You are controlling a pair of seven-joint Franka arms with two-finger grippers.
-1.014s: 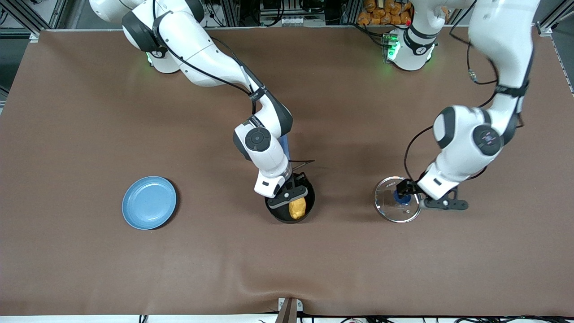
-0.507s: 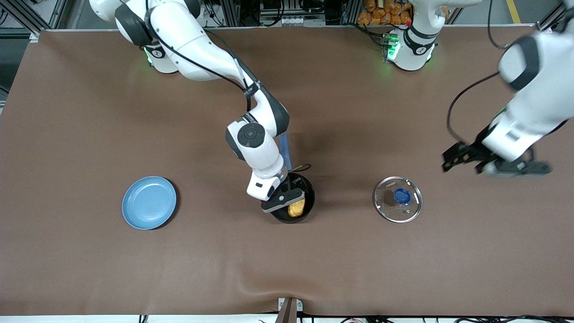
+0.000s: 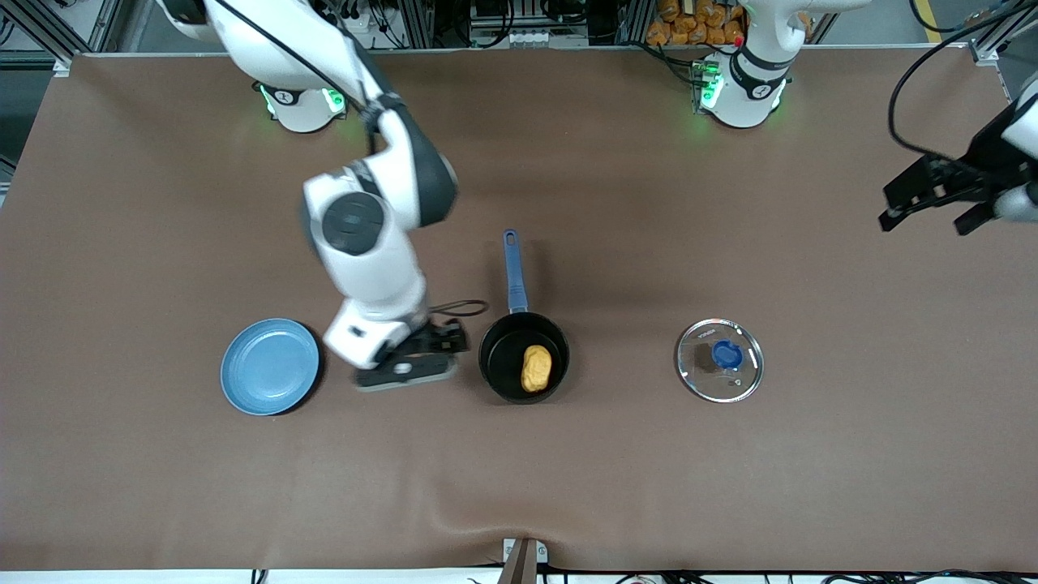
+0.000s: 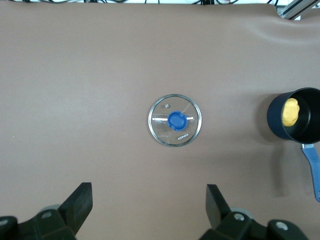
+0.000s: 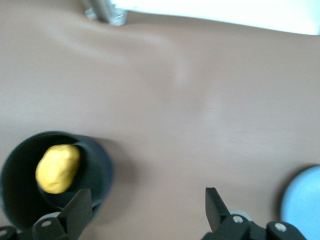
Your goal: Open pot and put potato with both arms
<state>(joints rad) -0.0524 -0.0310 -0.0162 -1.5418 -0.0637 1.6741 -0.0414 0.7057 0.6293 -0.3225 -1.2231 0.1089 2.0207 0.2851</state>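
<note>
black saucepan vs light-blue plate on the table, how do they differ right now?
The small black saucepan with the black rim holds a yellow-orange potato; the flat light-blue plate holds nothing. The saucepan is deep-walled with a long blue handle; the plate is shallow, with no handle. The plate is wider and lies toward the right arm's end of the table. Both are round and upright on the brown table.

A big brown cloth (image 3: 162, 454) covers the whole table. The cloth has a soft wrinkle at its near edge, in the middle. A small metal clamp (image 3: 521, 560) sits on that near edge. Along the far edge of the table stand silver metal frame bars (image 3: 422, 24) with black cables (image 3: 527, 16) among them. Some orange lumps (image 3: 693, 20) are piled up there too. The light is bright and even, and soft shadows lie on the cloth.
</note>
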